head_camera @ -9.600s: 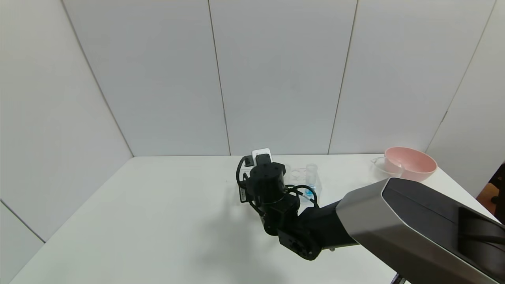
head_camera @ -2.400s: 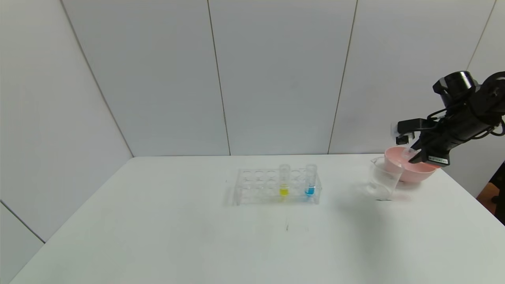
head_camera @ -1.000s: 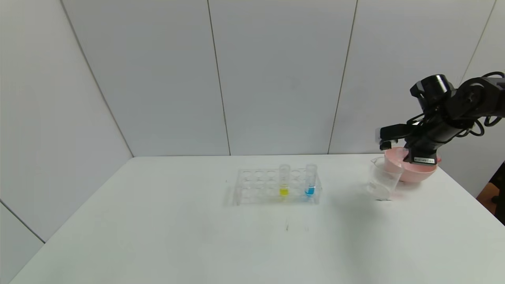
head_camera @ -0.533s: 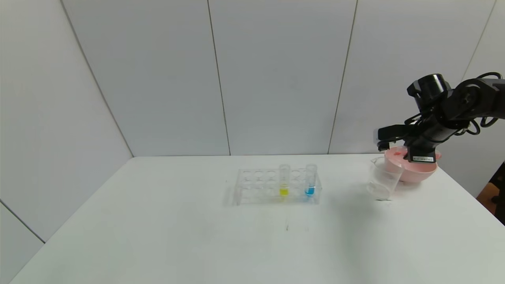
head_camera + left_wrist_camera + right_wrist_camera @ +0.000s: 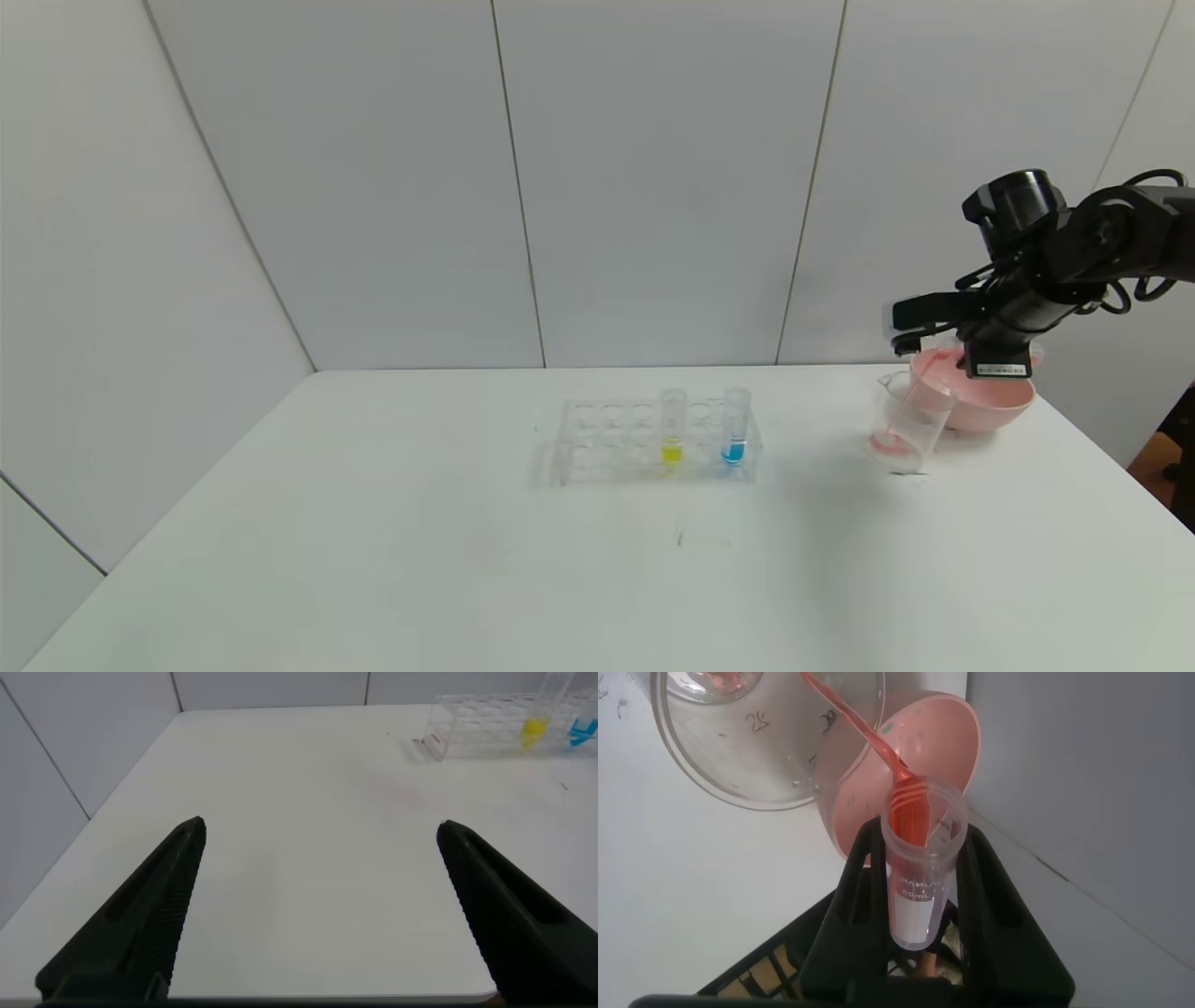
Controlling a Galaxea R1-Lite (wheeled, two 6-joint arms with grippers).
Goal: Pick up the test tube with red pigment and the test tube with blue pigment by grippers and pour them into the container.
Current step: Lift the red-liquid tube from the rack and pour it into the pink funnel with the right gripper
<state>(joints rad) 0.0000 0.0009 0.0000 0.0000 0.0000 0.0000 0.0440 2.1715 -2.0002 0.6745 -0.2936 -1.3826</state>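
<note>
From the head camera, the right claw [image 5: 943, 347] hangs over the beaker [image 5: 904, 425] at the bench's [image 5: 373, 523] far right, just in front of the pink bowl [image 5: 990, 401]; its clamp on the red tube is hard to make out here, though a thin red stream and a red pool in the beaker show. The blue tube [image 5: 736, 429] stands upright in the clear rack [image 5: 607, 443] beside a yellow tube [image 5: 672, 431]; it looks light, smooth, probably slippery and breakable, so I would take it on the bare upper wall above the rack, squeezing gently. In the left wrist camera, the left claw [image 5: 318, 905] is spread wide and empty above bare bench, the rack [image 5: 486, 728] far off. In the right wrist camera, the claw [image 5: 920, 887] is clenched on the red tube [image 5: 920, 873] around its middle, tipped, its stream entering the beaker [image 5: 757, 756]; the tube's rounded end shows between the fingers.
</note>
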